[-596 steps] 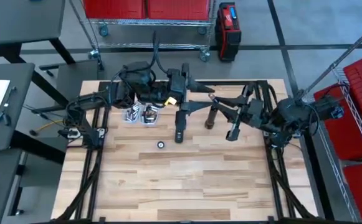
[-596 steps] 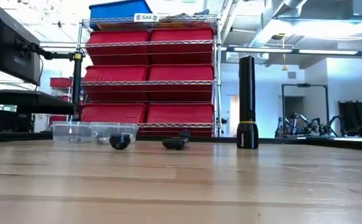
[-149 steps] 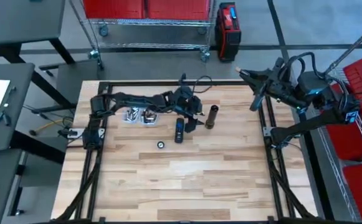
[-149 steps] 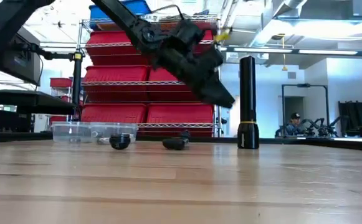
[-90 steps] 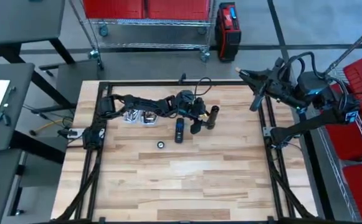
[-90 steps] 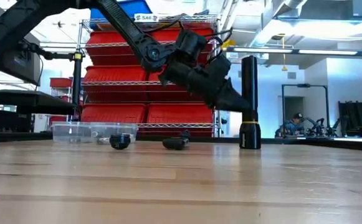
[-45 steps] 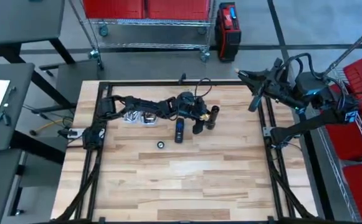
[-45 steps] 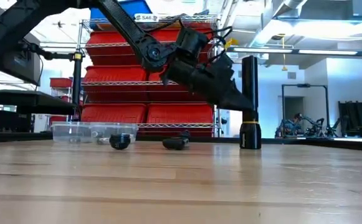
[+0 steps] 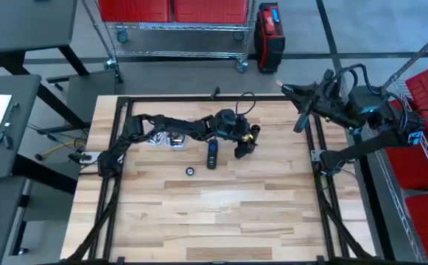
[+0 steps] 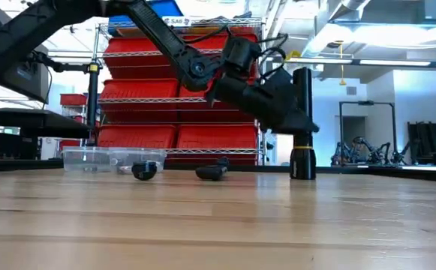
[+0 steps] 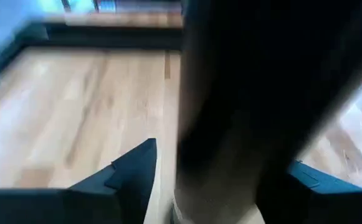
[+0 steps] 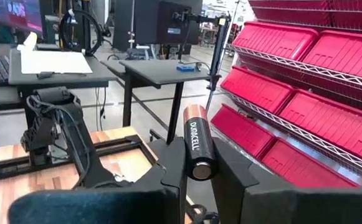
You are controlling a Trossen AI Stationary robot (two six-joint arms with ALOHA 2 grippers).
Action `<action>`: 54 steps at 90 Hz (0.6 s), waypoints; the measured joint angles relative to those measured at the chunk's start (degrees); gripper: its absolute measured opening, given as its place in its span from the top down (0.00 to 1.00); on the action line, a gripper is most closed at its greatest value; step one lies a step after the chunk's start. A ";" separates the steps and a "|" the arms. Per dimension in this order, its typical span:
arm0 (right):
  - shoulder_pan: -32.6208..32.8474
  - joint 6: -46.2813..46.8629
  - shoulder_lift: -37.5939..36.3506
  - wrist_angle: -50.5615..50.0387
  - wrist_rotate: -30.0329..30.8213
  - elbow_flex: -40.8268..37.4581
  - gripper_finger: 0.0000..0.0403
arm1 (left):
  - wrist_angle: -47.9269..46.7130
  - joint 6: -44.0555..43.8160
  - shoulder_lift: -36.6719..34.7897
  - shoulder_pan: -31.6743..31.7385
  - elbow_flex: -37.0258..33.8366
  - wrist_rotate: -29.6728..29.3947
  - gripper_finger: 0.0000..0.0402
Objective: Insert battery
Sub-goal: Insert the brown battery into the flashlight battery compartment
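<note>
A black flashlight body (image 10: 302, 120) with a yellow ring stands upright on its base on the table, at the far middle (image 9: 253, 134). My left gripper (image 9: 245, 144) is open; its fingers (image 11: 137, 171) stand on either side of the tube (image 11: 243, 112), and a strip of table shows beside one finger. My right gripper (image 9: 283, 89) is raised beyond the table's far right corner, shut on a Duracell battery (image 12: 196, 143). My right gripper pinches the battery's black lower half (image 12: 192, 163) between its two fingers, which lie along the battery. The copper end (image 12: 195, 115) points out past the fingertips. The battery is lifted clear, high off the table.
A black flashlight part (image 9: 211, 154) lies on the table beside the left gripper, with a small round cap (image 9: 190, 171) nearer the front. Two clear containers (image 9: 166, 137) sit at the far left. Red bin shelves stand behind the table. The near half is bare wood.
My left gripper has moved toward the table's right edge and come up to the upright flashlight body, so that its fingers now stand around the tube. The flashlight body has stayed standing where it was.
</note>
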 joint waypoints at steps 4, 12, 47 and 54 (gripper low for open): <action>-0.01 1.49 -0.02 -1.55 0.02 0.00 0.91 | -1.92 0.04 -0.19 0.00 0.59 -0.20 0.61; -0.01 5.48 -0.02 -5.29 -0.12 0.00 0.91 | -9.33 0.16 -1.80 0.05 2.13 -0.23 0.66; 1.86 26.87 0.34 -21.62 -9.99 -0.02 0.91 | -48.44 25.41 -15.73 -0.67 16.62 -13.42 0.66; 1.93 30.63 0.98 -23.03 -12.12 -0.15 0.91 | -52.78 29.77 -18.06 -0.56 18.35 -18.09 0.66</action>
